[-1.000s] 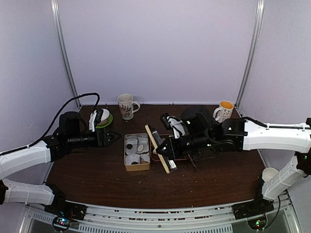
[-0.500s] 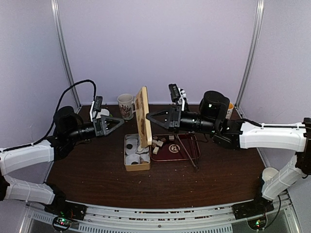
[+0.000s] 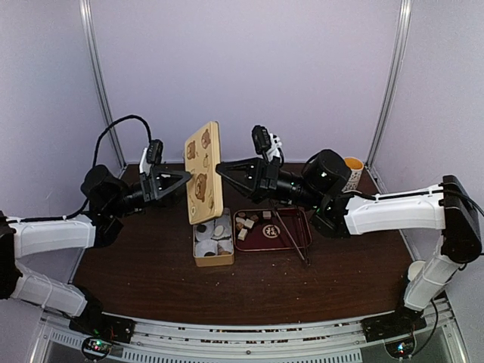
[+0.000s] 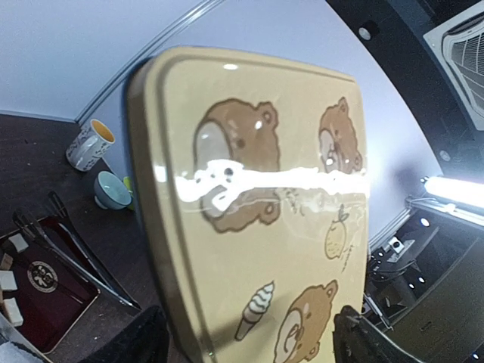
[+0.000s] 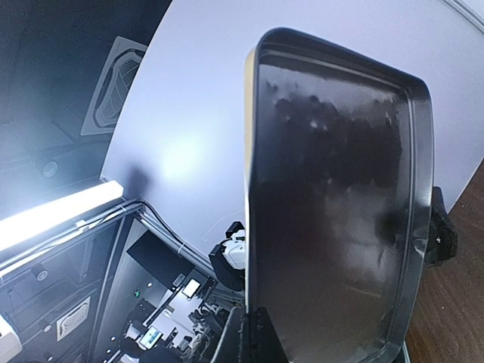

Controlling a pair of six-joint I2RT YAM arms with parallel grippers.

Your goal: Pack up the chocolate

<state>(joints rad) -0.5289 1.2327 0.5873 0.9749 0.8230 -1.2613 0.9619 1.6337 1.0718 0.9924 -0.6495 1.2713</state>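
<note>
Tan, bear-printed lid (image 3: 203,172) stands upright in the air between the 2 grippers, above the open box (image 3: 214,259). The right gripper (image 3: 219,166) has its jaws nearly together on the lid's rim. The left gripper (image 3: 187,176) has its jaws wide apart, pointing at the lid's printed face; they do not clamp it. The chocolate (image 3: 245,224) lies loose on the red tray (image 3: 257,242), just right of the box.

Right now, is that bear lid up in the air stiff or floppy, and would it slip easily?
Probably stiff: the lid stands upright without sagging, and its folded rim looks like tin. Likely slippery: the printed face shows bright glare. Probably light too, since the right wrist view shows a thin, shallow shell.
</note>
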